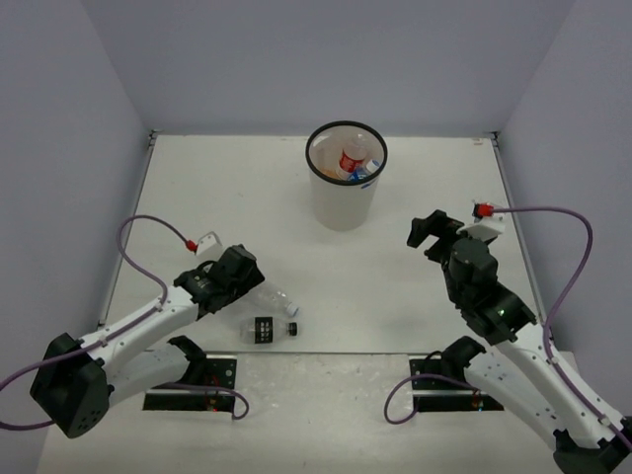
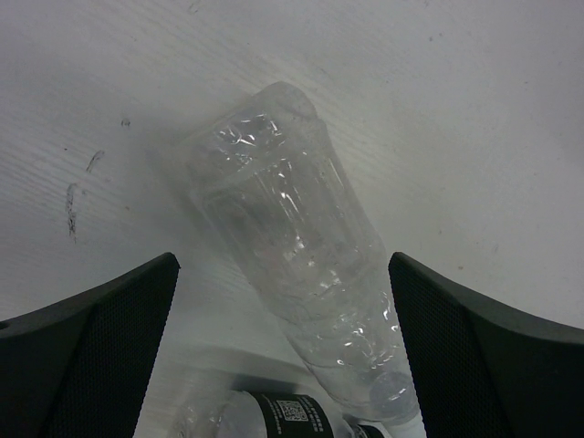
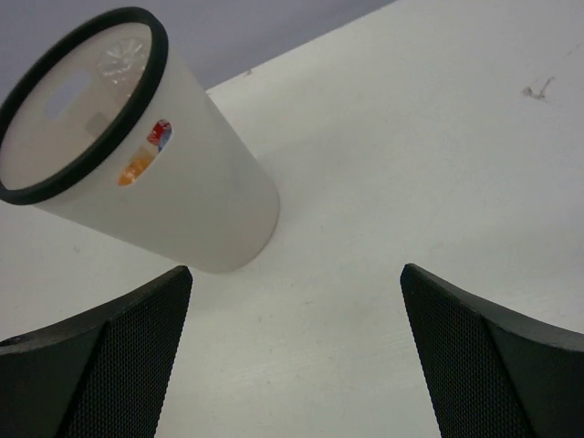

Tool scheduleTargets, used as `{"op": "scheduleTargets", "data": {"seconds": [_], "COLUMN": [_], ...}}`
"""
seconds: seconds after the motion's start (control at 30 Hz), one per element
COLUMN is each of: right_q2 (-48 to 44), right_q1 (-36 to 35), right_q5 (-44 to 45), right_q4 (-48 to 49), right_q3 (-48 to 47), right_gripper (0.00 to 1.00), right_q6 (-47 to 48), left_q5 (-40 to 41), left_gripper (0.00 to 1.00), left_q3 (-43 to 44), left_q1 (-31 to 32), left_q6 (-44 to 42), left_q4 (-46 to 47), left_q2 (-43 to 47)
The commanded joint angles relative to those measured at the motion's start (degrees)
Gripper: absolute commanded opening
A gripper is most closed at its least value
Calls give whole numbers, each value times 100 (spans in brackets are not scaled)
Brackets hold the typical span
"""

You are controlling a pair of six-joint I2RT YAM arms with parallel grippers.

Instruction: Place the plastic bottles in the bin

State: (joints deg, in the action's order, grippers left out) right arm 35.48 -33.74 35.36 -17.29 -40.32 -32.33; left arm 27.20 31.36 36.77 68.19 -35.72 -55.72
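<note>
The left claw (image 2: 283, 259), spread wide astride the long, plain clear plastic bottle (image 2: 306, 285), should settle lower and close squarely across its body, avoiding the black-labelled bottle (image 2: 274, 415) just beside.

1. In the overhead view the left gripper (image 1: 247, 288) covers only the far end of the long clear bottle (image 1: 277, 297). The rest of the bottle shows, and the gripper's fingertips are hidden beneath its own body.
2. In the left wrist view the black-labelled bottle (image 2: 290, 413) is cut off by the bottom edge. Only the top of its label shows, and the print is too small to read.
3. The bottles (image 1: 352, 163) inside the bin (image 1: 344, 205) overlap. Red and blue show, but they cannot be counted.
4. In the right wrist view the bin's contents are blurred orange, red and blue patches through a slot in its wall, and clear plastic through its open top.
5. The right gripper's (image 3: 297, 274) fingers (image 3: 100, 356) run off the bottom edge.
</note>
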Motion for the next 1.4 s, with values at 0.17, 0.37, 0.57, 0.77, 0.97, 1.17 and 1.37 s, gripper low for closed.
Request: {"op": "scheduleTargets", "data": {"seconds": [0.17, 0.37, 0.57, 0.77, 0.97, 1.17, 1.37], "right_q2": [-305, -265, -392, -548, -700, -842, -886], "right_q1": [-1, -1, 4, -1, -1, -1, -1], "right_q5": [374, 326, 268, 164, 138, 75, 23], "right_q4": [-512, -512, -548, -551, -573, -592, -583], "right_q3": [340, 352, 501, 516, 586, 789, 841], "right_gripper": [99, 99, 99, 99, 99, 99, 99], "right_q6": [-427, -266, -230, -216, -160, -204, -189], "left_q5": [264, 385, 669, 1017, 526, -745, -1269], "left_gripper": [86, 60, 37, 30, 24, 15, 14], "left_q3": [-65, 118, 659, 1804, 3217, 4789, 5665], "left_q1": [-19, -17, -21, -17, -21, -12, -11], "left_q6": [699, 796, 558, -32, -2085, -4594, -5837], "left_q4": [824, 1024, 1076, 1139, 2534, 4373, 5551], "left_q2": [-989, -1368, -1590, -1648, -1599, -1969, -3086]}}
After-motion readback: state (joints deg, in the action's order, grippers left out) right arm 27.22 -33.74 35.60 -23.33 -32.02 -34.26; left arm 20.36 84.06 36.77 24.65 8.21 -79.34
